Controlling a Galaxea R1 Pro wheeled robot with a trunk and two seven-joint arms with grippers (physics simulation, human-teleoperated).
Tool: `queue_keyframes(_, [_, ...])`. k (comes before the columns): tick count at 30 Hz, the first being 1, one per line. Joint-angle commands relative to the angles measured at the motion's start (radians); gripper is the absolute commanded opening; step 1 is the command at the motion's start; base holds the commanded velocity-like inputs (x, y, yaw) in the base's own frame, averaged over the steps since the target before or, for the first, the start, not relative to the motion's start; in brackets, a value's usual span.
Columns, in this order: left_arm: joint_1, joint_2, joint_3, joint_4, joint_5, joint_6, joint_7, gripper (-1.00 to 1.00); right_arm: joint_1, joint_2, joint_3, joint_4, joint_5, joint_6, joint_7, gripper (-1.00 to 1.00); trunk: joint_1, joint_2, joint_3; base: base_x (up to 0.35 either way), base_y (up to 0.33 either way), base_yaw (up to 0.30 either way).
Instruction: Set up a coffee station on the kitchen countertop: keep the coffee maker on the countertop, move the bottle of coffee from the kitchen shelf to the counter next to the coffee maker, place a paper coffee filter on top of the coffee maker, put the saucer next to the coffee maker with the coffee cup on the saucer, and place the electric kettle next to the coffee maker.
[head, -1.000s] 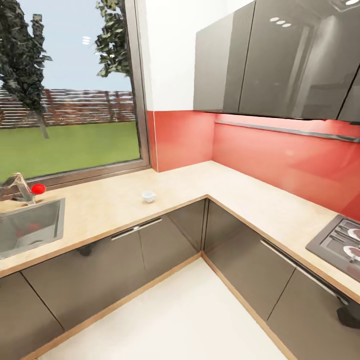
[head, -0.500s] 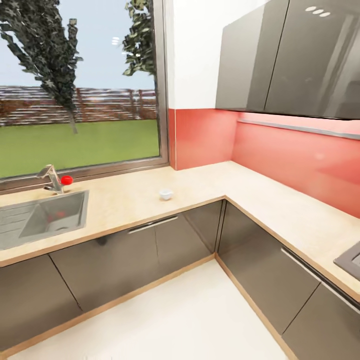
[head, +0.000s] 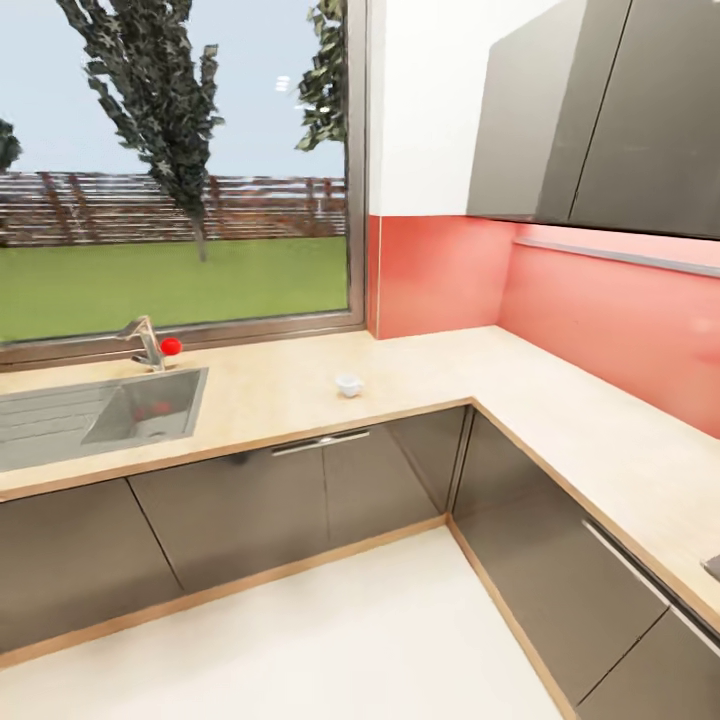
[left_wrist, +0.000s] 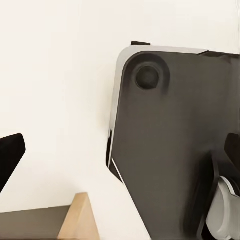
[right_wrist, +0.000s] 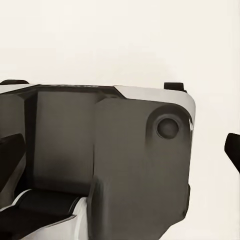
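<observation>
The left pincer (left_wrist: 120, 155) is seen in the left wrist view with its two dark fingertips (left_wrist: 11, 155) at opposite edges of the picture, spread wide and released, nothing held between them. The right pincer (right_wrist: 122, 150) is likewise shown released in the right wrist view, its fingertips (right_wrist: 232, 147) far apart with only the robot's dark base (right_wrist: 100, 160) and pale floor (right_wrist: 120, 40) between them.

In the head view, an L-shaped beige surface (head: 560, 400) is seen over dark cabinets (head: 250, 520), backed by a red splashback (head: 600, 320). A small white coffee cup (head: 348, 385) is set upright on the surface, below the window (head: 170, 170) and apart from the sink (head: 150, 405). A faucet (head: 147, 342) with a red knob (head: 171, 346) is mounted behind the sink. Dark wall cabinets (head: 600, 110) are hung above the right run of the surface.
</observation>
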Motion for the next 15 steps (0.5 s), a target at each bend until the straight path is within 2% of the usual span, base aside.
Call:
queue_keyframes(1, [-0.001, 0.000, 0.008, 0.002, -0.010, -0.004, 0.001, 1.00, 0.000, 0.000, -0.009, -0.001, 0.011, 0.000, 0.005, 1.00, 0.001, -0.002, -0.002, 0.000, -0.275, 0.280])
queue_keyframes(8, [-0.001, 0.001, 0.008, 0.002, -0.010, -0.004, 0.001, 1.00, 0.000, 0.000, -0.009, -0.001, 0.010, 0.000, 0.005, 1.00, 0.001, -0.002, -0.002, 0.006, -0.275, 0.280])
queue_keyframes(15, [-0.001, 0.002, 0.008, 0.002, -0.010, -0.004, 0.001, 1.00, 0.000, 0.000, -0.009, -0.001, 0.010, 0.000, 0.005, 1.00, 0.001, -0.002, -0.002, 0.083, -0.275, 0.280])
